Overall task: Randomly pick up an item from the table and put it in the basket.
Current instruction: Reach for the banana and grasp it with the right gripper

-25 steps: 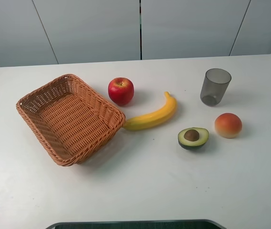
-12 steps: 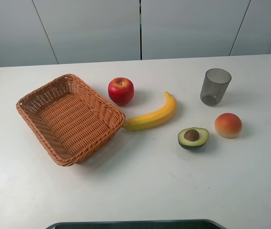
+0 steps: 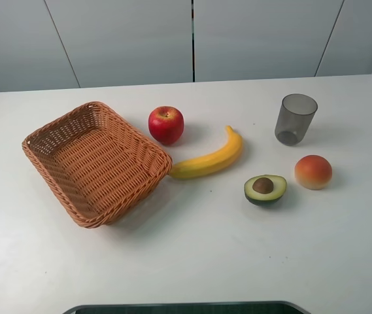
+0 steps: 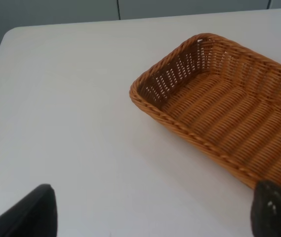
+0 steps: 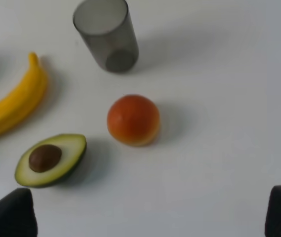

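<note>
**Left arm parked, banana waiting by the basket**

Here's the picture: the banana [image 3: 208, 157] lies flat on the table [image 3: 192, 255], curving from beside the apple [image 3: 166, 124] down to the corner of the basket [image 3: 91, 167]. Its lower end sits right against the wicker, though whether it actually touches is hard to call from up here.

It looks smooth and plastic, so I'd expect it to be light, rigid and a bit slippery. The best hold looks like the thick middle, with the jaws closing across the narrow width, clear of the tapered stem and the basket wall. A grip at either end would likely let it swing or slide out.

The left gripper [image 4: 152, 212] is spread wide with nothing in it, above the table near the basket's far side. The right gripper [image 5: 147, 215] is also wide and empty, looking down on the avocado [image 5: 51, 160], the cup [image 5: 105, 34] and the banana's stem end.

Against the frames from a second and half a second ago, nothing on the table has shifted: every fruit is in the same spot, and no arm has entered the high view.
</note>
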Action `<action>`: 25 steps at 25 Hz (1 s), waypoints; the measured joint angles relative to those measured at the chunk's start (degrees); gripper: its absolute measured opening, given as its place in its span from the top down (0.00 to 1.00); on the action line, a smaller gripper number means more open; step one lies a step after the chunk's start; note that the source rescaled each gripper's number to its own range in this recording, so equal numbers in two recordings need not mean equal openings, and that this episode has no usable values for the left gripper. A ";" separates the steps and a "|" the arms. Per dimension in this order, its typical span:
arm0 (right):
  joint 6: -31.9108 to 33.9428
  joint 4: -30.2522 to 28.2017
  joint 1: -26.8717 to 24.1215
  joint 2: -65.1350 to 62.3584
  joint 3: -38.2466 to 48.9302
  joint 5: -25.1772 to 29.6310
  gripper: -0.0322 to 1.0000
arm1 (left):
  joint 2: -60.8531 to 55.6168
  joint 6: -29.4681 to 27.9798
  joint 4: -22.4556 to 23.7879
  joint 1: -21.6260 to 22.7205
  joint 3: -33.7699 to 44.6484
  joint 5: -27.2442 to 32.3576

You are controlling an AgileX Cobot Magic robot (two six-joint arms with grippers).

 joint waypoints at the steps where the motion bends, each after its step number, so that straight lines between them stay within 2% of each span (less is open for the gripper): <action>1: -0.04 0.00 0.28 3.47 -1.00 0.00 0.00 | 0.00 0.00 0.00 0.00 0.00 0.00; 4: 0.76 -0.86 5.03 11.82 -4.07 -0.36 0.00 | 0.00 0.00 0.00 0.00 0.00 0.00; 9: 8.35 -6.76 18.91 25.29 -9.30 -3.76 0.00 | 0.00 0.00 0.00 0.00 0.00 0.00; 15: 13.74 -8.00 28.11 46.77 -18.28 -4.57 0.00 | 0.00 0.00 0.00 0.00 0.00 0.00; 20: 18.45 -7.45 33.33 62.10 -27.04 -7.22 0.00 | 0.00 0.00 0.00 0.00 0.00 0.00; 25: 23.63 -7.22 34.67 73.64 -35.34 -9.45 0.00 | 0.00 0.00 0.00 0.00 0.00 0.00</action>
